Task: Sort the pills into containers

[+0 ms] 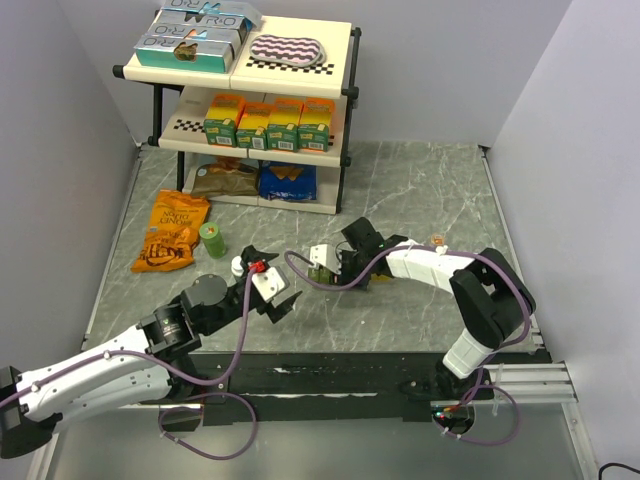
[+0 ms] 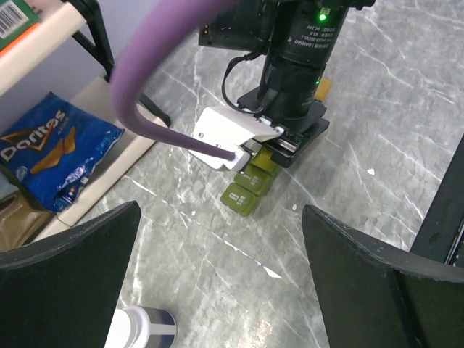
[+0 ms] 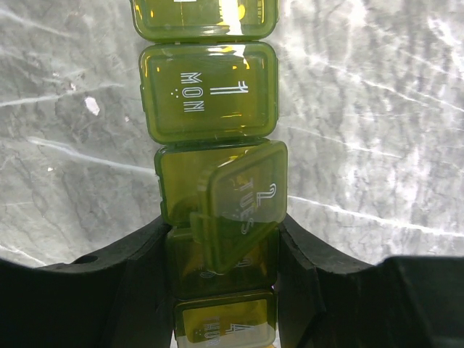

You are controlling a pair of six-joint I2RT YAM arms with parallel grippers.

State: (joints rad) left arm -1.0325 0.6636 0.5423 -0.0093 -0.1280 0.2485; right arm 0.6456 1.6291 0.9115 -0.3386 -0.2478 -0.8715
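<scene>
The containers are an olive-green strip of day-marked boxes (image 3: 210, 90) lying on the marble table. In the right wrist view the MON lid is closed and the TUES lid (image 3: 243, 196) stands tilted open. My right gripper (image 3: 225, 254) is shut on the strip, one finger (image 3: 130, 268) on each side of the box after TUES. In the top view it sits mid-table (image 1: 330, 272). My left gripper (image 2: 221, 290) is open and empty, short of the strip's end (image 2: 246, 192); from above it is left of the strip (image 1: 272, 283). No loose pills show.
A white bottle with a blue band (image 2: 138, 330) stands close below my left gripper. A green bottle (image 1: 212, 238) and an orange snack bag (image 1: 172, 232) lie to the left. A three-tier shelf (image 1: 250, 100) stands at the back, with a Doritos bag (image 2: 51, 156) on its bottom tier.
</scene>
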